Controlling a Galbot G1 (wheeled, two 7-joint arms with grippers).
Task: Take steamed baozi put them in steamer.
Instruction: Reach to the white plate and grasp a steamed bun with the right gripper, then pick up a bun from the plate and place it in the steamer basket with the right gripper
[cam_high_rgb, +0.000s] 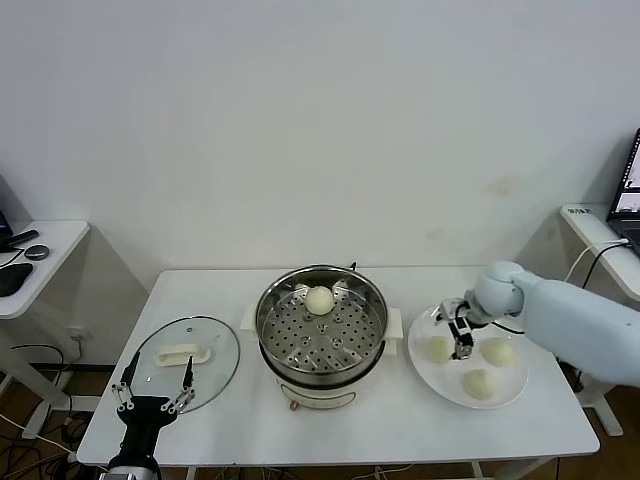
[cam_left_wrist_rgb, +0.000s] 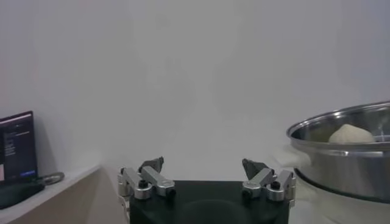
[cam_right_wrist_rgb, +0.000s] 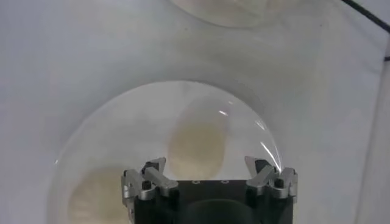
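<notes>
While my left end effector (cam_high_rgb: 153, 388) idles at the desk's front-left corner, fingers spread wide and empty above the near edge of the glass lid (cam_high_rgb: 186, 362), the work is all on the other side. That lid lies flat on the desk (cam_high_rgb: 400, 425), off the pot, near the left edge. At the middle of the desk stands the steamer (cam_high_rgb: 321, 328), uncovered, with one baozi (cam_high_rgb: 319, 299) already sitting on the perforated tray toward its far side. From the left wrist view I see the same bun (cam_left_wrist_rgb: 351, 134) rising just above the steel rim.

Toward the right edge sits the white plate (cam_high_rgb: 447, 387), carrying three more buns: one on its left part (cam_high_rgb: 439, 349), one at the right (cam_high_rgb: 497, 351), one at the front (cam_high_rgb: 480, 383). My right end effector (cam_high_rgb: 462, 343) hangs over the plate between the left and right buns, jaws fully apart and holding nothing. The right wrist view shows a bun (cam_right_wrist_rgb: 196, 144) lying ahead of the open fingers, not yet between them.

I judge this to be the reach for the second bun, one of four done. Next I need to lower until the fingers straddle that bun, then close gently; the dough looks soft, so a hard squeeze would likely dent it.
</notes>
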